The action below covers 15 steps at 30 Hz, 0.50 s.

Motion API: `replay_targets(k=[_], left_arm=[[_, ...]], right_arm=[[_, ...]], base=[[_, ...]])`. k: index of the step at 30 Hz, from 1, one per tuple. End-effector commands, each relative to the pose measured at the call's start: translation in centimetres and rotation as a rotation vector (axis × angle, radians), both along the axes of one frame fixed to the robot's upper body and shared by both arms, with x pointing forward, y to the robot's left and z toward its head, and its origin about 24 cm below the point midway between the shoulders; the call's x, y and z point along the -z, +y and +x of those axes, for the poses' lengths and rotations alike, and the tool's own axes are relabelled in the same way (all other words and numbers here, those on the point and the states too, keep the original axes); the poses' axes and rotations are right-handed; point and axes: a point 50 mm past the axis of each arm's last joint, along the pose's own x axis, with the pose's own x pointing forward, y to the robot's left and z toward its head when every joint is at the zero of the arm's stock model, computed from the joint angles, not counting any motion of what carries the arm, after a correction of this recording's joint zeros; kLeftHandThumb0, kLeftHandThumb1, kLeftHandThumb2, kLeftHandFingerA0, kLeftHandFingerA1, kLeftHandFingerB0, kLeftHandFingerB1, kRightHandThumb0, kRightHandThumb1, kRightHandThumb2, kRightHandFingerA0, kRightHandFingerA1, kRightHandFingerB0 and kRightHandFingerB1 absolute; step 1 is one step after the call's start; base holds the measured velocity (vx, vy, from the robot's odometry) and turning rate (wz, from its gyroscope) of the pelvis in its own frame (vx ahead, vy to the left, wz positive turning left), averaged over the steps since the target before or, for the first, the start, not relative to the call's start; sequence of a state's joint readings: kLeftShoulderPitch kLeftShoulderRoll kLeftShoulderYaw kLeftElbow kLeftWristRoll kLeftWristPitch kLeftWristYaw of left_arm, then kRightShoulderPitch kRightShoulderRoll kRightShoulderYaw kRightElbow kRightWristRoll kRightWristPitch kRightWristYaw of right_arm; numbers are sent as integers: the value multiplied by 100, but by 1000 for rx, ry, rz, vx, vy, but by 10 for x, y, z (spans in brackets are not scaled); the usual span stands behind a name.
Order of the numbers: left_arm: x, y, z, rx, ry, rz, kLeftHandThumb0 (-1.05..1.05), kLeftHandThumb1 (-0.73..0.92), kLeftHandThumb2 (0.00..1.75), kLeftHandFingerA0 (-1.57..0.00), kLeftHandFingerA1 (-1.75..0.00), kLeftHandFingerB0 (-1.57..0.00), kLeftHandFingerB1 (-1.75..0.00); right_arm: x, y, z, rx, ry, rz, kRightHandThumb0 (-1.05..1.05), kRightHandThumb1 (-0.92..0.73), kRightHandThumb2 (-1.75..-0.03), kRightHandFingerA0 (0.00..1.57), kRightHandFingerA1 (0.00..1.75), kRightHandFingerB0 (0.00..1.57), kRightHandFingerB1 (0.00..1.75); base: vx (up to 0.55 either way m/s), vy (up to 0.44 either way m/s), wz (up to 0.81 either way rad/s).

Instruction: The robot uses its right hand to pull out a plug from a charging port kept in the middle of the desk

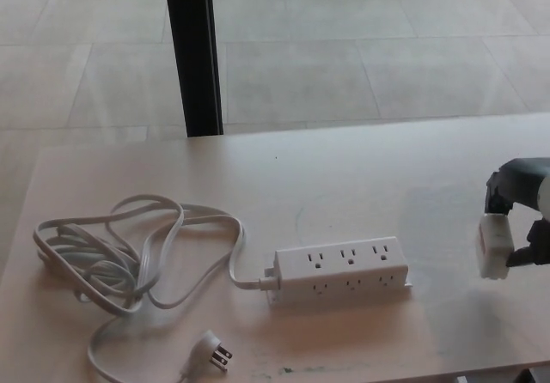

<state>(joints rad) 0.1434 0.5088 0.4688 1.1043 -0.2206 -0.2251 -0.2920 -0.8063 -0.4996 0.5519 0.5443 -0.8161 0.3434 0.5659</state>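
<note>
Your right hand (520, 228) sits at the right edge of the view with its fingers (503, 190) pinching the white plug adapter (495, 246), which hangs clear of everything, above the surface (361, 177). The power strip (340, 270) lies well to the left of the fingers, and every socket on its top and front faces shows empty, so I judge the pull itself done and the carry-away and set-down to be the step in hand.

To do it well, keep the pinch firm and even until the adapter has support under it; it is blocky and smooth, so a loosened grip could let it tip or drop. Lower it onto bare surface beneath or just left of the fingers, well apart from the strip, so you do not nudge the strip. Set a flat face down before you spread the fingers.

The strip's grey cord (112, 254) and its own pronged plug (212, 349) lie far left of the fingers, out of your way. Your left hand does not show.
</note>
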Motion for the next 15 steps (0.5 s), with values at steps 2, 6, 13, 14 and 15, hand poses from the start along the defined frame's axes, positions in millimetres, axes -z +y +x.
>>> replay_targets(k=[2, 6, 13, 14, 15], left_arm=[[-3, 1, 1, -5, -26, 6, -84, 92, 82, -57, -49, -21, -35], [-3, 2, 0, -7, -23, 1, -83, 92, 81, -57, -48, -21, -34], [-2, 1, 0, -3, -13, 7, -84, 92, 82, -58, -48, -23, -35], [-1, 1, -1, -6, -11, 7, -84, 92, 82, -58, -48, -23, -35], [-1, 1, -1, -4, -12, 1, -82, 92, 82, -57, -48, -22, -34]], right_arm=[[24, 8, -3, -20, 38, -26, -45, -72, -65, 78, 148, 75, 59], [33, 14, -3, -28, 55, -23, -44, -73, -67, 74, 155, 54, 65], [19, 8, -2, 4, 92, 0, -95, -43, -90, 90, 135, 0, 9], [20, 9, -2, 2, 95, 0, -95, -43, -90, 90, 135, 0, 9], [18, 7, -2, -4, 105, -9, -105, -45, -77, 83, 136, 0, 3]], base=[[0, 0, 0], [0, 0, 0], [0, 0, 0], [0, 0, 0], [0, 0, 0]])
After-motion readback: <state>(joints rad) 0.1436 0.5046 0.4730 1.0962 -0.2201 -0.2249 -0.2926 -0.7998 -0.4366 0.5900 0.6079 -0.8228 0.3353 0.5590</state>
